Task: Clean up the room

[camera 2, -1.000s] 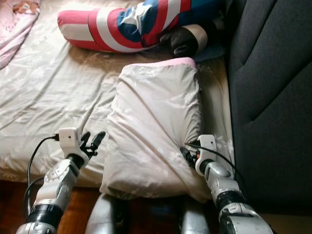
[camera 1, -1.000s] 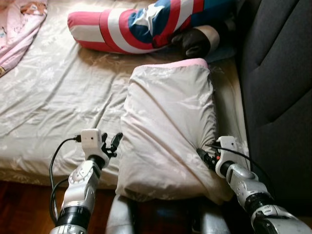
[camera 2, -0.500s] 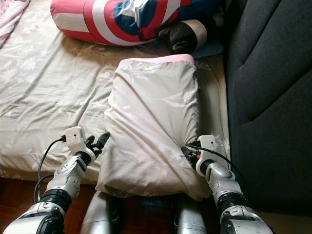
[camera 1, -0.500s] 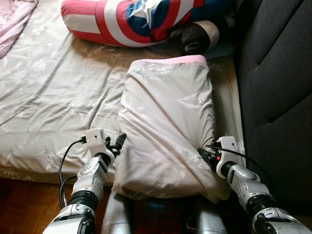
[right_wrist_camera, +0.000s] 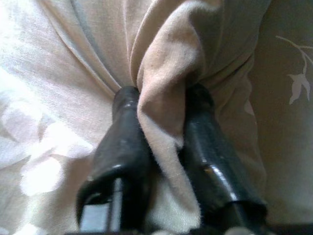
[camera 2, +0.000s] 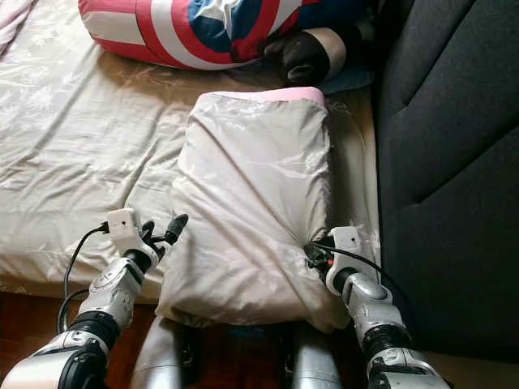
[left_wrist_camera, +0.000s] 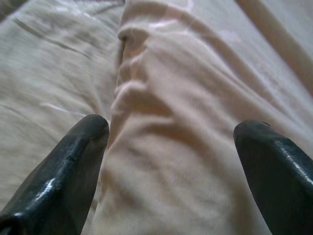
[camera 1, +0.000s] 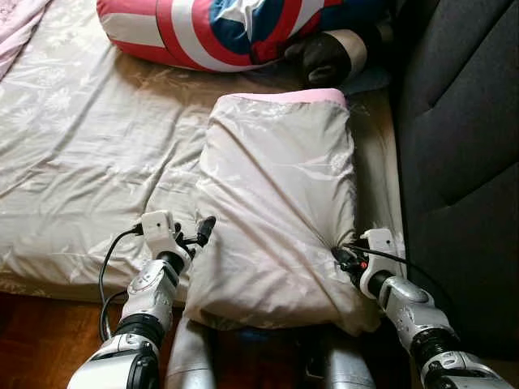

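A beige pillow point(camera 1: 280, 194) with a pink far edge lies lengthwise on the bed, its near end hanging over the mattress edge. My left gripper point(camera 1: 199, 231) is open at the pillow's near left side; in the left wrist view point(left_wrist_camera: 172, 127) its two black fingers straddle the pillow's rumpled edge. My right gripper point(camera 1: 340, 258) is at the pillow's near right side. The right wrist view has that gripper point(right_wrist_camera: 164, 105) shut on a pinched fold of the pillowcase.
A red, white and blue shield-patterned plush cushion point(camera 1: 235, 28) lies across the bed beyond the pillow. A dark grey padded wall point(camera 1: 462, 146) rises along the right. The beige floral sheet point(camera 1: 81, 146) spreads left. Brown wooden floor point(camera 1: 32, 340) lies below the mattress edge.
The camera has tipped down over the bed. My left gripper has moved down against the pillow's left edge. The right gripper keeps its hold on the pillowcase.
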`<state>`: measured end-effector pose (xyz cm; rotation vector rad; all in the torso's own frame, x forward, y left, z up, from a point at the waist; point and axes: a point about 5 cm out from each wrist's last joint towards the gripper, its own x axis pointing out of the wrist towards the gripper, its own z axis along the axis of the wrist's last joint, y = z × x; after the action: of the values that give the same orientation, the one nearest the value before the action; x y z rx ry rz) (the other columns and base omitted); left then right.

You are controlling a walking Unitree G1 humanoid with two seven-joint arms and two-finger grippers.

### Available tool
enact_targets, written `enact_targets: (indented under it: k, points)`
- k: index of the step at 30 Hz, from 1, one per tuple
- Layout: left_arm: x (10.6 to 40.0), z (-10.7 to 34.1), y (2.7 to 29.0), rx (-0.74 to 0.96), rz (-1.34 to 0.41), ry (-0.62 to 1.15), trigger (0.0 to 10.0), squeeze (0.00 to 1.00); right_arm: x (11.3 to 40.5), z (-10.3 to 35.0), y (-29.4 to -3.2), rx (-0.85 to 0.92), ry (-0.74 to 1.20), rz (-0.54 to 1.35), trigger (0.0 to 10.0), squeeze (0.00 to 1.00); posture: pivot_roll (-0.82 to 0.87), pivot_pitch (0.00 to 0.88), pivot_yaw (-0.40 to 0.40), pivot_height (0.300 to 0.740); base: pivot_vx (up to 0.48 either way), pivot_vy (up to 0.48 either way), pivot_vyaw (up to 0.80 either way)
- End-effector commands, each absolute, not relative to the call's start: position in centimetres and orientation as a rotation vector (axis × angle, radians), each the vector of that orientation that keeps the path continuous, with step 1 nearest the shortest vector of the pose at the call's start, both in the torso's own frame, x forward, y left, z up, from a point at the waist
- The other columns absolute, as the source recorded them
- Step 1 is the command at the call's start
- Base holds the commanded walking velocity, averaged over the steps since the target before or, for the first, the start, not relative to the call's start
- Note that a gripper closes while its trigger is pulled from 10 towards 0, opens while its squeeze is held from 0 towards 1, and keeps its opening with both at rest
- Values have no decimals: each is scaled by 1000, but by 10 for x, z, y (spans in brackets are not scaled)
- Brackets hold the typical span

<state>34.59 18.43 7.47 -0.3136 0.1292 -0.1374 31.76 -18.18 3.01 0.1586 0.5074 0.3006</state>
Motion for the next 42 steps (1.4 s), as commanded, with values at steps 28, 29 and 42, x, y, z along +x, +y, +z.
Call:
enact_targets:
  k: [28,29,42]
  points:
    - [328,39,173,-226,-165,306,10000,0,255,-24,-171,185,792,379,0,0,-64,490,-68,642,0,0,0]
    - [327,39,174,-223,-159,309,10000,0,254,-24,-170,185,791,380,0,0,-64,490,-68,642,0,0,0]
    - [309,15,176,-299,-117,420,10000,0,244,-23,-166,186,800,404,0,0,-71,506,-73,642,0,0,0]
